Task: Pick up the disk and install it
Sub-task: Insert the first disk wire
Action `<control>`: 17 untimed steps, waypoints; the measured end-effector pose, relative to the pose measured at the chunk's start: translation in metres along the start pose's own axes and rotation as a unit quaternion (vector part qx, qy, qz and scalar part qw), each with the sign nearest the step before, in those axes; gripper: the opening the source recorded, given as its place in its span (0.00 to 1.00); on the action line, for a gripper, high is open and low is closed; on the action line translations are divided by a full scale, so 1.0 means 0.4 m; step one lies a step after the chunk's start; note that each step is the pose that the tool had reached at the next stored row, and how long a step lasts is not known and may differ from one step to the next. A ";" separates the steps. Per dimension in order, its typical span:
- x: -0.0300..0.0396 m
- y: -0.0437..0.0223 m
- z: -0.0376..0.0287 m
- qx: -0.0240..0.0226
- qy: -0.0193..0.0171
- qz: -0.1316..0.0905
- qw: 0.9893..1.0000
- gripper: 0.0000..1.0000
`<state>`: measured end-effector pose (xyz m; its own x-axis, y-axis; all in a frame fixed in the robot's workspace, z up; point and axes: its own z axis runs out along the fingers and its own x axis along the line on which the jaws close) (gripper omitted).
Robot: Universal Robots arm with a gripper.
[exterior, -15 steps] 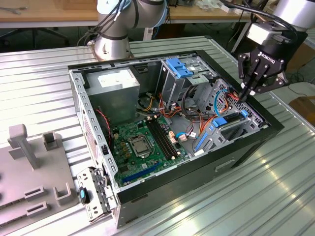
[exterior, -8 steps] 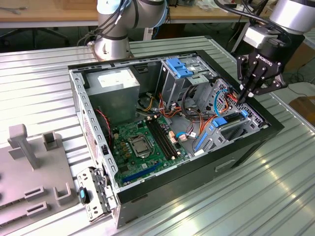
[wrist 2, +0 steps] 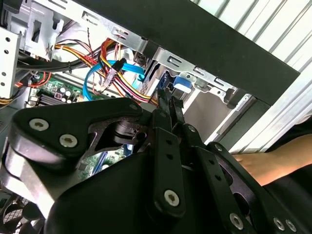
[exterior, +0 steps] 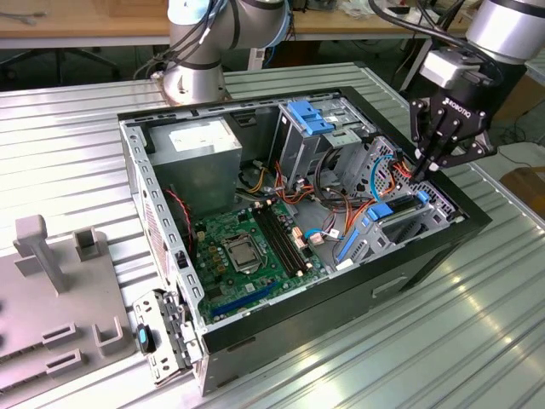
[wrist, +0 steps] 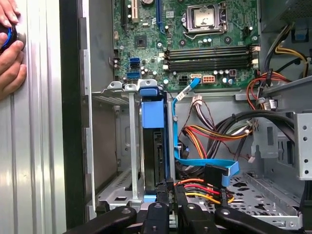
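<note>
Disk point(wrist: 155, 146) stands on edge in the drive bay point(wrist: 113, 88), its blue bracket between the bay's rails. The gripper point(exterior: 421, 166) sits at the disk's near end, fingers drawn together with nothing seen between them. Risk: an off-centre push could cock the bracket and jam it, or the tips could snag the power leads point(wrist: 204, 187) just beside them.

Robotics lab or workshop. In the exterior view a ribbed metal table point(exterior: 477, 341) carries an opened computer case point(exterior: 358, 298) at centre. A robot arm base point(exterior: 194, 81) stands at 11 o'clock, a wooden bench point(exterior: 85, 30) at 10, and grey fixture blocks point(exterior: 51, 290) at 8.
</note>
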<state>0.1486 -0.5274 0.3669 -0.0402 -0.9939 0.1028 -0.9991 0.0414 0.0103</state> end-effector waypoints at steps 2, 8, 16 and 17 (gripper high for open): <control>0.001 0.007 0.003 0.002 0.000 0.000 1.000 0.17; 0.005 0.015 0.013 0.004 0.000 -0.006 1.000 0.17; 0.007 0.020 0.019 0.005 0.000 -0.011 1.000 0.17; 0.007 0.020 0.019 0.005 0.000 -0.010 1.000 0.17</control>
<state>0.1405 -0.5308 0.3598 -0.0193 -0.9946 0.1018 -0.9998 0.0197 0.0030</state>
